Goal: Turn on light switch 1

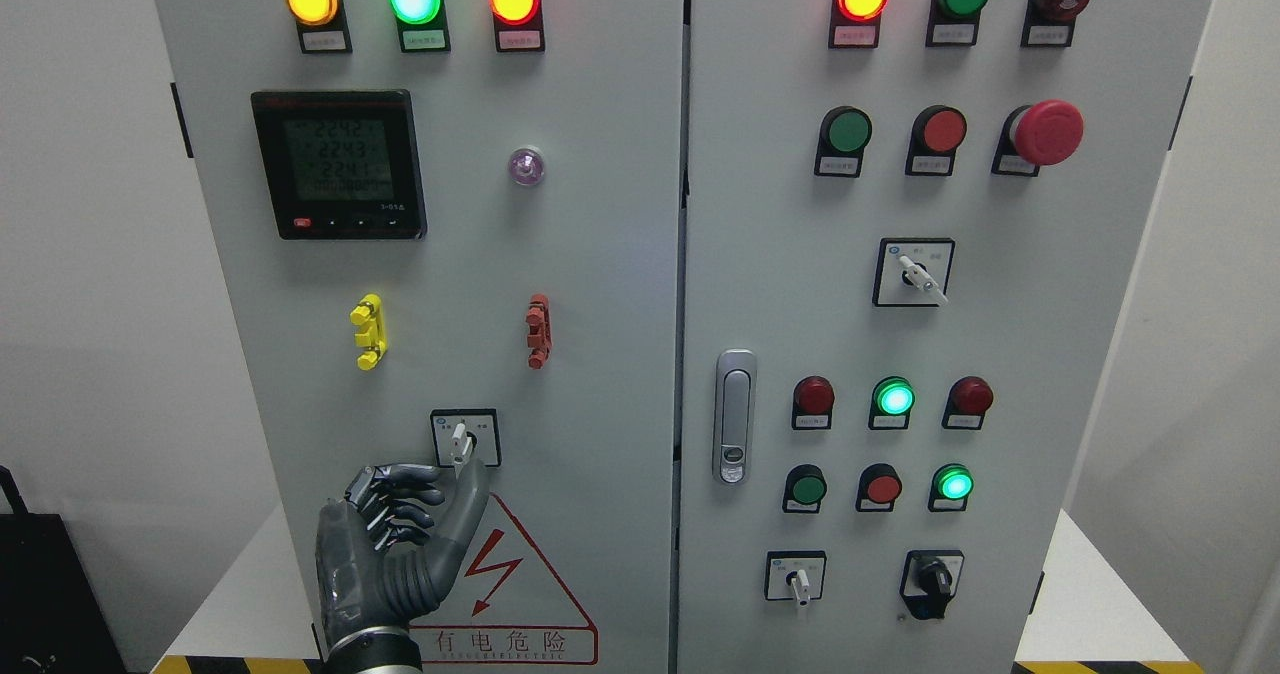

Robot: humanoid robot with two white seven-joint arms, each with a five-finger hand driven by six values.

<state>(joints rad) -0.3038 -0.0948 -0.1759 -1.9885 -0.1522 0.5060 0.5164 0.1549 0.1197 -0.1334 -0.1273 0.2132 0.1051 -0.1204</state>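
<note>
Grey two-door cabinet (600, 254), top and bottom edges cut off. Left door: meter (338, 165) showing roughly 224x on three rows, small print illegible; three lit lamps along the top edge, all label plates unreadable. Warning triangle (505, 574) near the bottom edge reads 有电危险. Left hand (400, 544), fingers curled, thumb tip touching switch 1 (463, 439) from below, gripping nothing. Switch lever upright. Right hand unseen.
</note>
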